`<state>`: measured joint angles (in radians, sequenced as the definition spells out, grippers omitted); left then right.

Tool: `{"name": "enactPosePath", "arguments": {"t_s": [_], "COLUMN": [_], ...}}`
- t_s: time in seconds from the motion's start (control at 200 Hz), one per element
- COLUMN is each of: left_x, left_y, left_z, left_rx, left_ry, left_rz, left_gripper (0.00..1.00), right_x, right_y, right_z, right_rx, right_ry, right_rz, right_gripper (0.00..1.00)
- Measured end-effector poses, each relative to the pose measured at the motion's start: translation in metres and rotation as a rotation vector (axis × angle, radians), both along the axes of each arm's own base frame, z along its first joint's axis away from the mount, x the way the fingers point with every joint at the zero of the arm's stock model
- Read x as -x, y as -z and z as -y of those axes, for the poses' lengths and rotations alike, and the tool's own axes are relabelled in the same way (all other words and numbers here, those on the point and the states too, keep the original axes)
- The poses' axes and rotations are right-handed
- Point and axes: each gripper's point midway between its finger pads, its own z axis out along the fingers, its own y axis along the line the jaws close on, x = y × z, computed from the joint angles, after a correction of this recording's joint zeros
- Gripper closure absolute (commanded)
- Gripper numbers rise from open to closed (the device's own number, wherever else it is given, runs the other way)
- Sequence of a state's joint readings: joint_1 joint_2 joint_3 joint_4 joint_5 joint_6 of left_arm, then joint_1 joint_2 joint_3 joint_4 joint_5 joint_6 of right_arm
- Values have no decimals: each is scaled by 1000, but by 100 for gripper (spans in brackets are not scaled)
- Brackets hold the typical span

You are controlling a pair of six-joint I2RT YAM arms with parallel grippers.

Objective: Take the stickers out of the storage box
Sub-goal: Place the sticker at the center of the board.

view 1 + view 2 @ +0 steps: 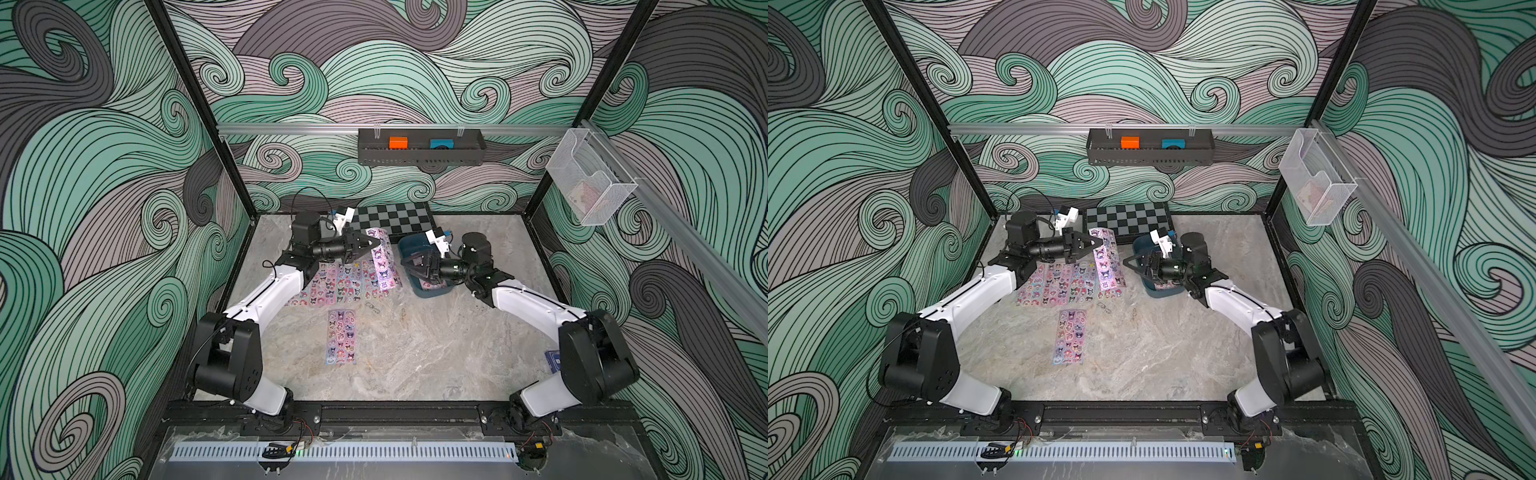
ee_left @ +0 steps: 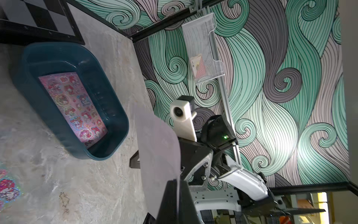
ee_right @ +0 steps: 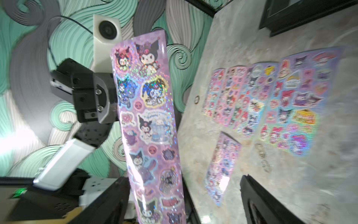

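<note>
Left gripper (image 1: 376,244) pinches the glossy pink-purple sticker sheet (image 1: 384,268); right gripper (image 1: 409,271) gapes, gripping nothing. Lay it flat, avoiding overlap.

The grey marbled tabletop (image 1: 415,357) is occupied by a black-and-grey chequered board (image 1: 395,216) at the back, a shallow dark teal plastic tub (image 2: 114,116) beside it, and pink-purple glossy sticker sheets (image 1: 332,286) laid flat in a row — one sheet (image 1: 341,336) apart, nearer the front.

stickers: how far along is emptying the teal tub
Done: several glossy pink-purple sticker sheets lie on the table. In hand: left gripper shut on one purple sheet, right gripper open. Left: one pink sheet in the dark teal plastic tub.
</note>
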<state>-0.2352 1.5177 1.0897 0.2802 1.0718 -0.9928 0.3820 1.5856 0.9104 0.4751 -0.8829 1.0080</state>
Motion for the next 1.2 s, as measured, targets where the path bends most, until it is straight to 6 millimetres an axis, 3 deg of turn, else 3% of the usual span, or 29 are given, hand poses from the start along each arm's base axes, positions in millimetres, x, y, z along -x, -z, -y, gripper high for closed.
{"name": "enactPosePath", "arguments": {"t_s": [0.25, 0.325, 0.49, 0.625, 1.016, 1.201], "left_x": [9, 10, 10, 7, 3, 2], "left_y": [-15, -16, -15, -11, 6, 12], "left_z": [4, 4, 5, 6, 7, 6], "left_rx": [46, 47, 49, 48, 27, -11], "left_ry": [60, 65, 72, 75, 79, 69], "left_rz": [23, 24, 22, 8, -41, -50], "left_gripper": [100, 100, 100, 100, 100, 100], "right_x": [-19, -16, -6, -2, 8, 14], "right_y": [-8, -8, -32, -41, -51, -44], "right_z": [-19, -22, -24, -26, -30, -26], "right_rx": [-251, -276, -324, -337, -290, -159], "right_ry": [-76, -94, -142, -158, -193, -165], "right_rz": [-71, -93, -42, -25, 1, 6], "right_gripper": [5, 5, 7, 13, 45, 50]}}
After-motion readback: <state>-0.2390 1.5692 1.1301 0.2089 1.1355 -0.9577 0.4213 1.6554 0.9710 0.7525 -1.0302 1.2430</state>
